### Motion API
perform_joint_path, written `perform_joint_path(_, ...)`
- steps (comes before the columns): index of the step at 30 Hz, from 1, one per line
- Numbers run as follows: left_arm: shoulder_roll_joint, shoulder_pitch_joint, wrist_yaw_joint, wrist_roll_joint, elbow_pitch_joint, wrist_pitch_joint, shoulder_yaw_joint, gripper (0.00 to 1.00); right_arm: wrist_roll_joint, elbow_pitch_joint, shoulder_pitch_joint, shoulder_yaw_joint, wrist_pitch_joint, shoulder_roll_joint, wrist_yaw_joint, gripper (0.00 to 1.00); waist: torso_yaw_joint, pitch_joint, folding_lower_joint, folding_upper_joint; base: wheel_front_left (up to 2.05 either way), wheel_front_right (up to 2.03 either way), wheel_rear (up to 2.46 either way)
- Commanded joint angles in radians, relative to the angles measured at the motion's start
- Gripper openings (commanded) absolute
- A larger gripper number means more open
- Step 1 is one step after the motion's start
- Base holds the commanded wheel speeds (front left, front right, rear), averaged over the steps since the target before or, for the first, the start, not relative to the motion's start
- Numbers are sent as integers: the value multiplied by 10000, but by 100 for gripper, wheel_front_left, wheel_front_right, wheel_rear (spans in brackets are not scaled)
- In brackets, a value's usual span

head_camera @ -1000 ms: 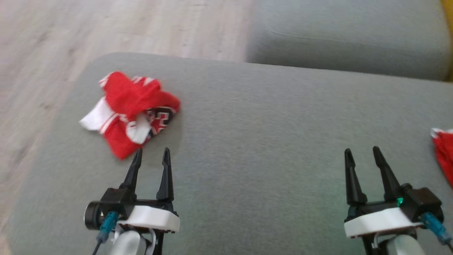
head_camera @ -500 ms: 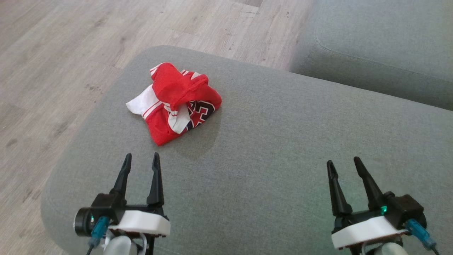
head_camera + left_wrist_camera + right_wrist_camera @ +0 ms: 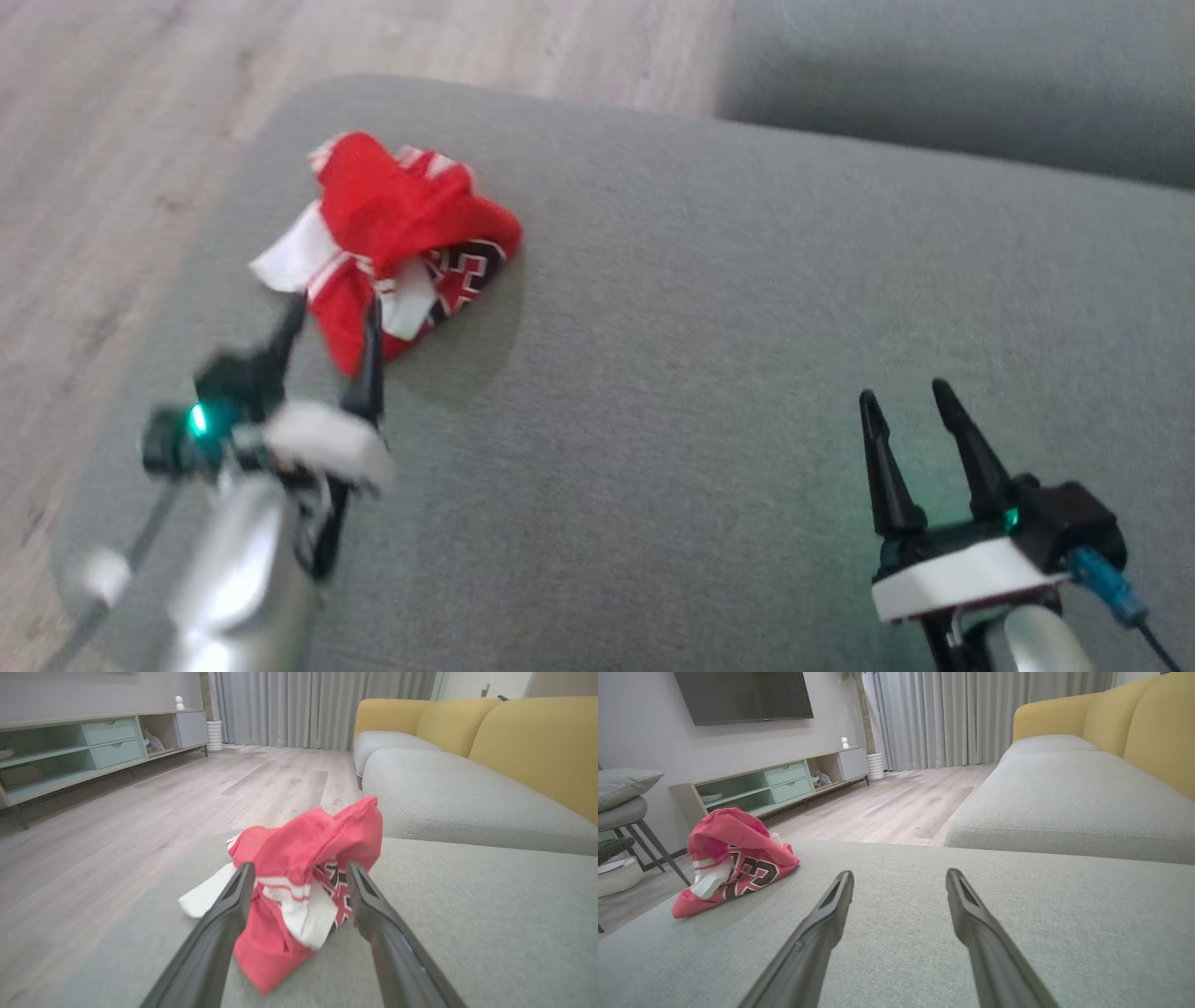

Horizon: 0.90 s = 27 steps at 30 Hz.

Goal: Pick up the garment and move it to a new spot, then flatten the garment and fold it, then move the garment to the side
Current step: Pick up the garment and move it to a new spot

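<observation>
Left gripper [image 3: 333, 315] spread wide astride the near end of the crumpled red garment [image 3: 401, 215], right gripper [image 3: 901, 394] spread too, well apart

Left pincer [image 3: 334, 310] advanced, now straddling garment [image 3: 392, 201]

The garment [image 3: 401, 224] is red with white bands, thin white stripes and black white-edged numerals, the cushion [image 3: 700, 373] under it plain grey, the floor [image 3: 112, 140] at far left pale wood-grain, the far sofa backs [image 3: 537, 742] yellow, the curtains [image 3: 303, 709] grey, and the left gripper [image 3: 334, 308] and right gripper [image 3: 904, 392] each show 2 black fingers.
</observation>
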Motion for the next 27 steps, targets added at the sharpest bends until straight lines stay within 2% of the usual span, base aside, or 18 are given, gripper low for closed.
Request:
perform_joint_path(1,348,-869,-89,-90,-23,224,301,100,-110,-359,-512,156,-109,-49,-7,100,-469,527,-2,0,0,0,0)
perform_joint_path(8,1159,-2787,-402,-271,1732,1611,-58,100,-282,-444,-957,172,-109,-49,-7,100,-1255,1386,-2,0,0,0,0)
perform_joint_path(13,1563,-3539,-438,-294,2493,1514,-166,100,-295,-475,-1190,202,-109,-51,-7,100,-1615,1706,-2,0,0,0,0)
perform_joint_path(17,1713,-4050,-151,-219,3072,1195,-107,100,-275,-474,-1275,187,-109,-51,-7,100,-1790,1833,-2,0,0,0,0)
perform_joint_path(19,1750,-4268,-161,-216,3378,1148,-139,100,-267,-466,-1284,186,-109,-52,-7,100,-1840,1858,-2,0,0,0,0)
perform_joint_path(20,1747,-4365,-180,-212,3493,1114,-177,60,-265,-457,-1287,195,-109,-54,-7,100,-1867,1860,-2,0,0,0,0)
perform_joint_path(21,1761,-4453,-203,-198,3586,1058,-224,5,-262,-441,-1294,215,-109,-55,-7,100,-1902,1855,-2,0,0,0,0)
perform_joint_path(22,1788,-4544,-220,-200,3644,931,-239,0,-262,-424,-1307,226,-109,-55,-7,100,-1941,1837,-2,0,0,0,0)
perform_joint_path(27,1895,-4824,-82,-57,3649,-12,-304,0,-190,-340,-1330,245,-109,-53,-7,100,-2087,1584,-2,0,0,0,0)
